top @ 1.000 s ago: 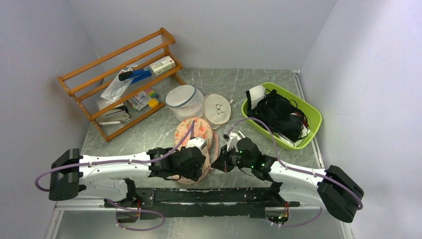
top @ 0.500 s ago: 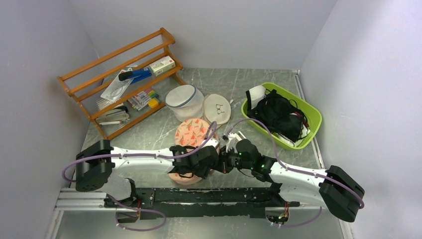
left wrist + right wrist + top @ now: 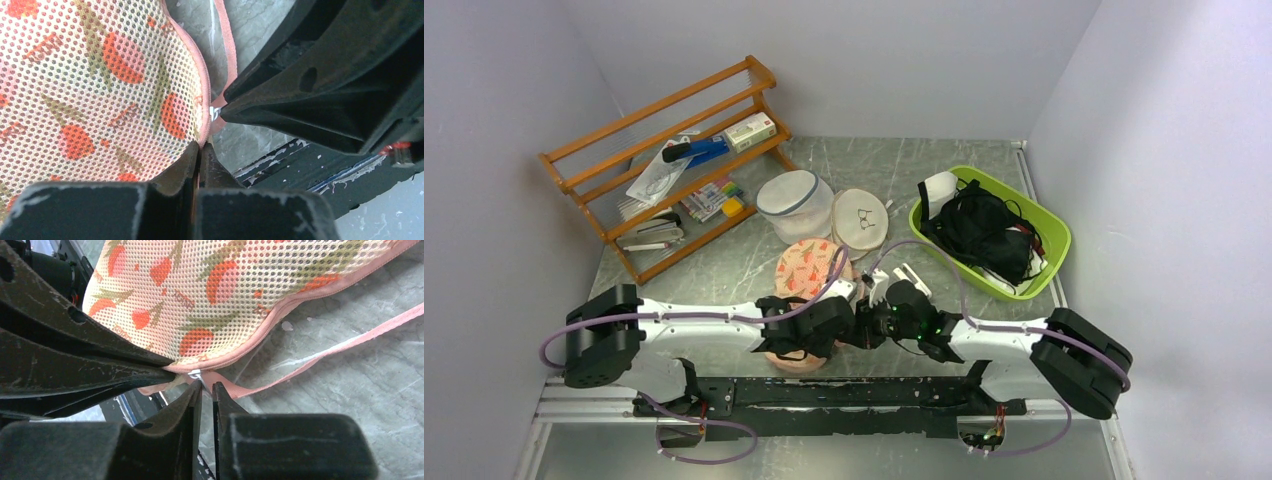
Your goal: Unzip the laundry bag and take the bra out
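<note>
Lying lower centre, the peanut-shaped peach-pink floral laundry bag (image 3: 809, 265) is clamped by the left jaws, its silver zip pull (image 3: 195, 374) nipped by the right jaws; both have been shifted leftward.

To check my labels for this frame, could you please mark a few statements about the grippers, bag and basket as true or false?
1. The left gripper is shut on the bag's edge. True.
2. The right gripper hangs wide open. False: it is shut on the zip pull at the bag's edge.
3. The basket is empty. False: it holds black clothing.
4. The mesh bag stands on the table beside the rack. True.
</note>
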You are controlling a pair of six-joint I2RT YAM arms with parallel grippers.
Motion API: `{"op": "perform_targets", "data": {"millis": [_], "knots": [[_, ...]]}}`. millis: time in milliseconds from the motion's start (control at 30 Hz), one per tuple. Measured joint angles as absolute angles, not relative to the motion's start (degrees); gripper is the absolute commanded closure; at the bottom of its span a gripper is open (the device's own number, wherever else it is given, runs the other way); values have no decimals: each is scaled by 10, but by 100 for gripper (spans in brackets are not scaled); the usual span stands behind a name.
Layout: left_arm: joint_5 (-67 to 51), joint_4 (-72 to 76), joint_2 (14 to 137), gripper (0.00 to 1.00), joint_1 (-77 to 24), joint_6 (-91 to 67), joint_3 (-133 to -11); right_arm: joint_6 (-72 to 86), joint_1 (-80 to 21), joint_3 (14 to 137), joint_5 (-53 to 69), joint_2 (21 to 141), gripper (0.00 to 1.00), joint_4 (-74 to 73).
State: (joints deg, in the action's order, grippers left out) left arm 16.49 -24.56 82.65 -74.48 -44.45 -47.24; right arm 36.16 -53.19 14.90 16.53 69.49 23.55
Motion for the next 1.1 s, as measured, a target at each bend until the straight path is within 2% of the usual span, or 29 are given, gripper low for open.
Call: {"op": "perform_targets", "data": {"millis": [267,400,633,933,1100], "knots": [[164,-242,813,93,-745,-451,-464,373,-533,149,172,733,79,279],[164,-242,809,93,-745,-451,-463,374,-533,149,176,741,73,291],[164,-243,804,93,-745,-451,-463,374,-528,135,174,713,46,296],[161,-241,756,93,-745,-450,-445,359,-487,117,218,665,46,320],[157,-239,750,93,-745,-450,-445,360,-476,116,271,701,52,370]]}}
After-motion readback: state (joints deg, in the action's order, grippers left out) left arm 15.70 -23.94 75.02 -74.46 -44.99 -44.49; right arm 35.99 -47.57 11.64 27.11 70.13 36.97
